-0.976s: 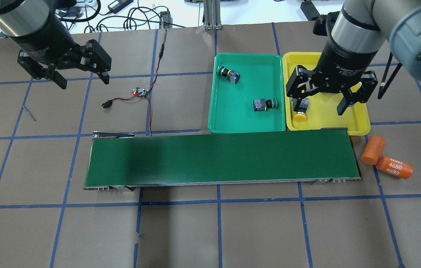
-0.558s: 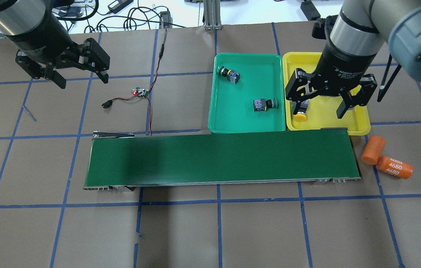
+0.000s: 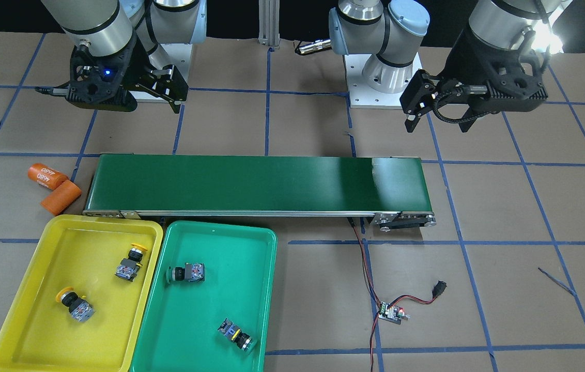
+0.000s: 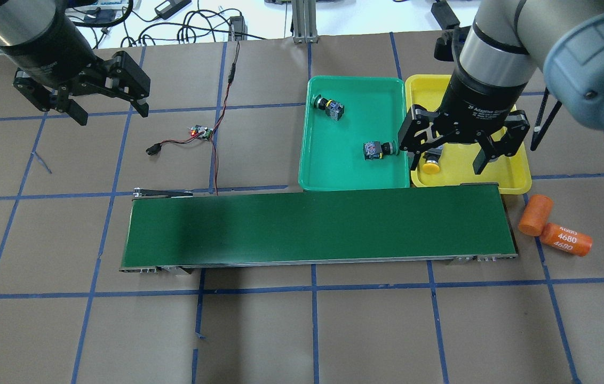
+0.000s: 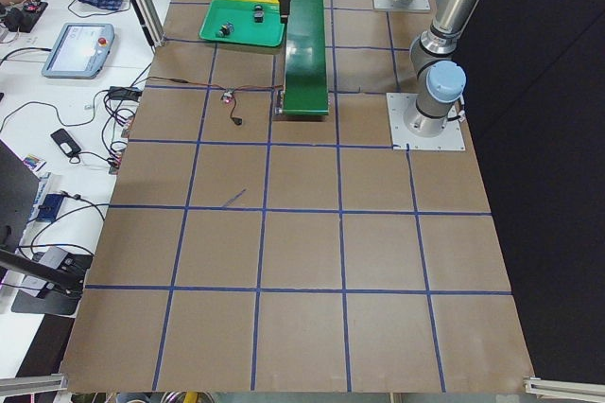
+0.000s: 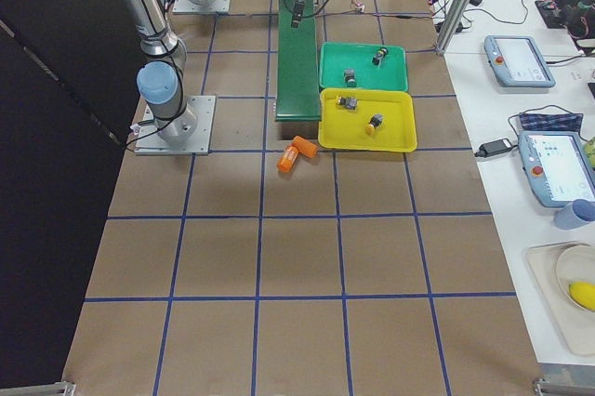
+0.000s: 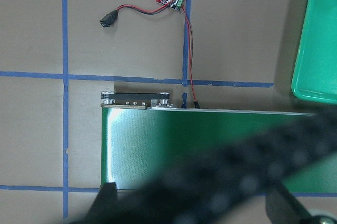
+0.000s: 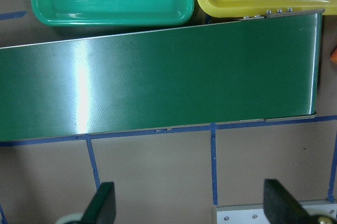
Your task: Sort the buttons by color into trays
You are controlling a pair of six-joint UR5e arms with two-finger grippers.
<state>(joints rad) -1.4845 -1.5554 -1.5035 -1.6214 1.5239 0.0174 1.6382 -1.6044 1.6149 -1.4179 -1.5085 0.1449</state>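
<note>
Front-facing view: the yellow tray (image 3: 34, 330) sits on the counter (image 3: 504, 289) at the lower left of the frame, and the green tray (image 3: 194, 315) is just beside it on its right. In the yellow tray we see a yellow-capped button (image 3: 129, 262) on its side at the upper right and another yellow-capped button (image 3: 75, 305) left of centre, well apart. In the green tray a green-capped button (image 3: 186, 273) lies near the upper left and a fourth button (image 3: 235, 333) near the lower right; its cap colour is not clear to us. The conveyor belt (image 3: 256, 183) runs across mid-frame just above both trays, with two orange cylinders (image 3: 55, 188) off its left end and a small circuit board (image 3: 391, 312) with red-black wires at the lower right. Overhead view: the right end effector (image 4: 444, 164) hangs raised at the upper right, overlapping the yellow tray, fingers spread wide with nothing between them. The left end effector (image 4: 112, 114) hangs at the upper left, fingers likewise apart and holding nothing.
</note>
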